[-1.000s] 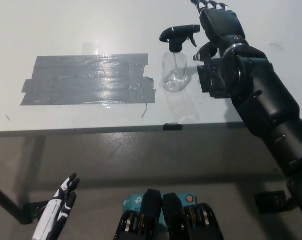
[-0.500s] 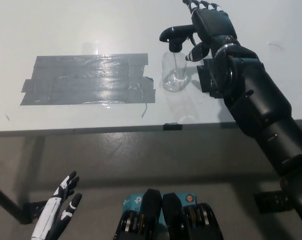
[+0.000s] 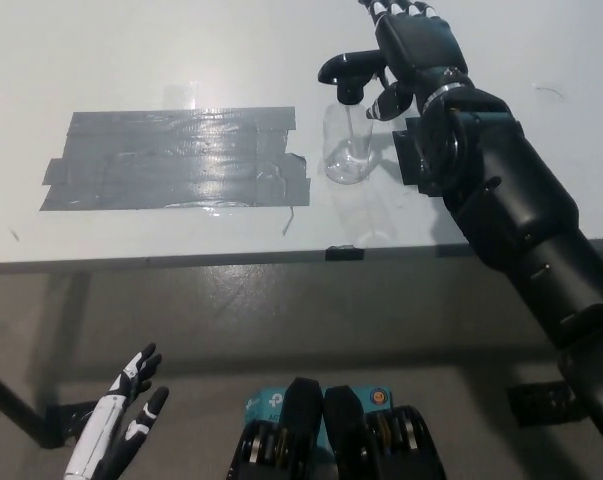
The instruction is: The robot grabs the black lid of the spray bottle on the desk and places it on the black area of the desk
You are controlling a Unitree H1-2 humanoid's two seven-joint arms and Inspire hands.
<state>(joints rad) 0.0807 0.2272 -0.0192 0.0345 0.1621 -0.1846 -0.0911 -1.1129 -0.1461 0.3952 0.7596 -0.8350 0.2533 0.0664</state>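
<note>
From my remote station: the robot's black right hand point(image 3: 413, 45) reaches across the white desk point(image 3: 131, 50) to the clear spray bottle point(image 3: 348, 140), which stands upright near the desk's near edge. The hand sits against the right end of the bottle's black lid point(image 3: 349, 72), the trigger spray head, which is on the bottle and not yet lifted off. The hand's upper fingers point(image 3: 393, 10) splay above the lid's rear, while a lower finger curls in beside the bottle's neck (I cannot tell from this steep angle whether the hand has actually closed on the lid or is only touching it). The nozzle points toward picture left.

To the bottle's left lies the black area point(image 3: 171, 158), a patch of overlapping dark tape strips stuck flat on the desk; its right edge comes close to the bottle's base without touching it. A small black clip point(image 3: 344, 253) shows on the desk's near edge.

The white left hand point(image 3: 121, 420) hangs low at the lower left, below the desk, released and holding nothing, fingers spread.
</note>
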